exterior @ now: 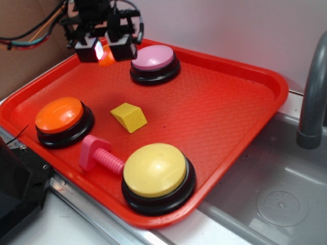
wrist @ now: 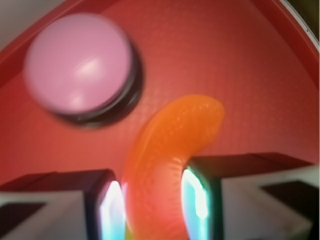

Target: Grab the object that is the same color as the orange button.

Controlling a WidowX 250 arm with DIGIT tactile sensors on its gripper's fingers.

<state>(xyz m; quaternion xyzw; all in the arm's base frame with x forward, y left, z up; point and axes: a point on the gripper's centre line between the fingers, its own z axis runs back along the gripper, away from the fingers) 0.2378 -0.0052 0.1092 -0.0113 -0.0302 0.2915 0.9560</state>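
Tool (exterior: 106,49) grips orange crescent (wrist: 170,160) above tray (exterior: 225,102)

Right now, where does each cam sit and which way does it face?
Exterior: off the tray's near side, raised, looking down across it; the gripper hangs at the far left corner, sink at the right.
Wrist: on the arm, looking past the gripper, whose fingers flank the orange crescent.
Shared: gripper, orange crescent, pink button, tray.
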